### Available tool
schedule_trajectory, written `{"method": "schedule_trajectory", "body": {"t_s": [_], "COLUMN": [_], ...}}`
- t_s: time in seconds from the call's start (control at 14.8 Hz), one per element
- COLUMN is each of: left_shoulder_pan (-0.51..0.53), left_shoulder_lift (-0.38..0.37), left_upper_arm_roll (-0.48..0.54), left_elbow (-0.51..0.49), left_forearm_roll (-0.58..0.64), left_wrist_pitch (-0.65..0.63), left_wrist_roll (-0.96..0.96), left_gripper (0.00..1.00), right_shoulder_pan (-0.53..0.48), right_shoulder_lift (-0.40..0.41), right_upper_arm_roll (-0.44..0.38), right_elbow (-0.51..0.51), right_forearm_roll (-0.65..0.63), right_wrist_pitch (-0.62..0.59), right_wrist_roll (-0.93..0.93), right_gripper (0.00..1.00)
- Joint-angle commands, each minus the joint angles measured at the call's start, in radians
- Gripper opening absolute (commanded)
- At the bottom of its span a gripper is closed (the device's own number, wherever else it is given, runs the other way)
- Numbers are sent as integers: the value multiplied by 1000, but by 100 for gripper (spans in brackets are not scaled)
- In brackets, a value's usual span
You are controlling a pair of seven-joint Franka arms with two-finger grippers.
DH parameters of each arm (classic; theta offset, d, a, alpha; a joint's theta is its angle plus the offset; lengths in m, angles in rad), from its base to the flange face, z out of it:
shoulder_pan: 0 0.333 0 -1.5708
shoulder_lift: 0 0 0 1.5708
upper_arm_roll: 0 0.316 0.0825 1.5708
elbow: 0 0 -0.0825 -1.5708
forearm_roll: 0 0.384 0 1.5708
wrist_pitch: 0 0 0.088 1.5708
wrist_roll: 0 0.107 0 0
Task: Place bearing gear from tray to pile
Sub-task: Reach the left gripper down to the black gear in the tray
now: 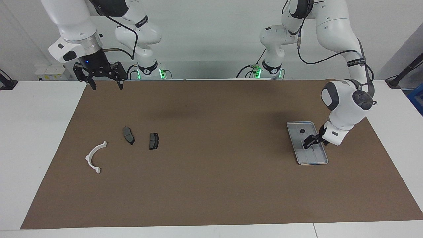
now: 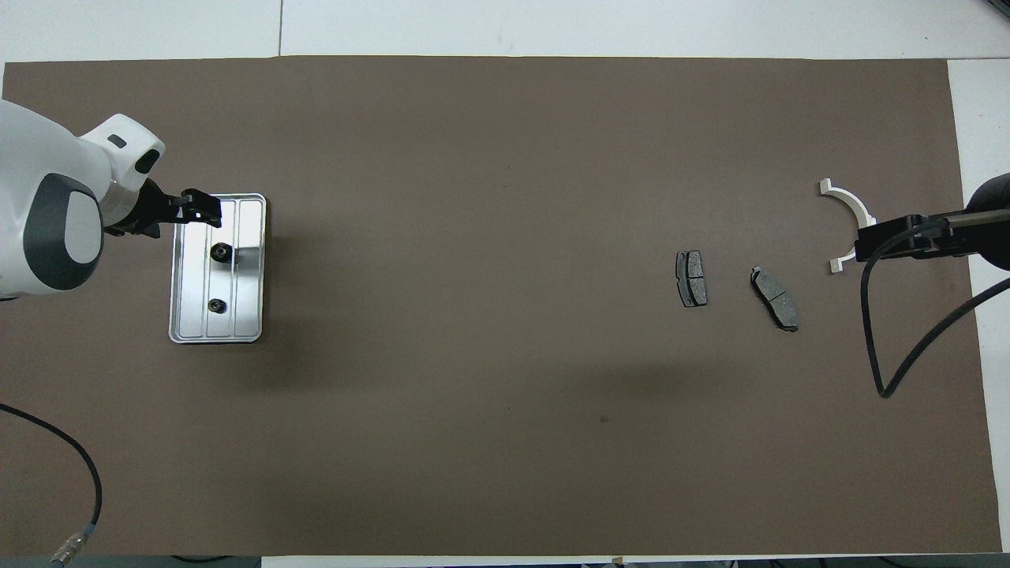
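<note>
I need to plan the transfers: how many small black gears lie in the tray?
2, both in the tray: one gear farther from the robots, one gear nearer. None seems hidden.

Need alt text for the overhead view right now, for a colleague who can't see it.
The left gripper hangs over the tray, which holds two small dark gears. Toward the right arm's end lie two brake pads and a white half-ring bracket.

The silver ridged tray [image 2: 246,272] holds two small dark bearing gears [image 2: 220,252]; two brake pads [image 2: 691,278] and a white half-ring bracket [image 2: 851,211] lie apart.
</note>
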Motion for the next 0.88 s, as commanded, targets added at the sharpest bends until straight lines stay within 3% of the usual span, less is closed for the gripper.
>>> {"method": "schedule_trajectory", "body": {"t_s": [0.0,0.14,0.27,0.81], "left_shoulder_pan": [3,-5,-8,-11], "left_shoulder_lift": [-26,-27,-27,-23], "left_upper_arm_roll": [-7,-7,-8,-10], "left_elbow": [-49,-67,-78,-89], "left_forearm_roll": [13,13,13,13], "left_wrist_pitch": [32,41,47,67], "left_wrist_roll": [-20,-34,-63,-80], "left_gripper": [91,87,72,71], "right_shoulder_pan": [-7,-9,-7,-9], "right_shoulder_lift": [-20,-22,-22,-25], "right_upper_arm_roll": [3,2,2,2], "right_elbow": [-5,-6,-6,-9], "right_forearm_roll": [11,11,11,10], "right_wrist_pitch": [-3,-3,-2,-5], "right_wrist_roll": [8,11,11,6], "right_gripper": [100,100,100,100]}}
